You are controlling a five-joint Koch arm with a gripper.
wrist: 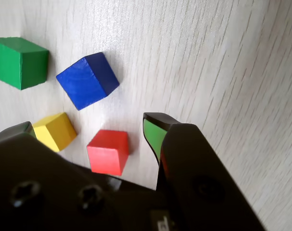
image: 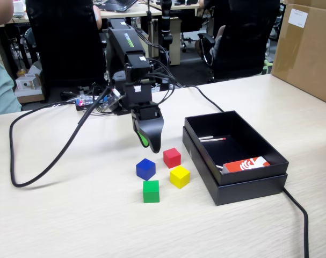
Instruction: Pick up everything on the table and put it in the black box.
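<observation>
Four small cubes lie close together on the pale wood-grain table [image: 71, 226]: blue [image: 145, 169], red [image: 172, 157], yellow [image: 179, 176] and green [image: 151, 191]. The black box [image: 248, 188] stands to their right in the fixed view. My gripper [image: 151, 144] hangs just above the table, behind the cubes and nearest the red one. In the wrist view the gripper [wrist: 88, 122] is open and empty. The red cube [wrist: 107, 151] lies between its green-padded jaws. The yellow cube [wrist: 54, 131] is beside the left jaw, with the blue [wrist: 87, 80] and green [wrist: 18, 62] cubes farther ahead.
An orange-and-white card [image: 246, 164] and thin white sticks [image: 212, 138] lie in the box. A big brown carton [image: 308, 48] stands at the back right. Black cables cross the table at left [image: 15, 161] and by the box's front right corner [image: 299, 215].
</observation>
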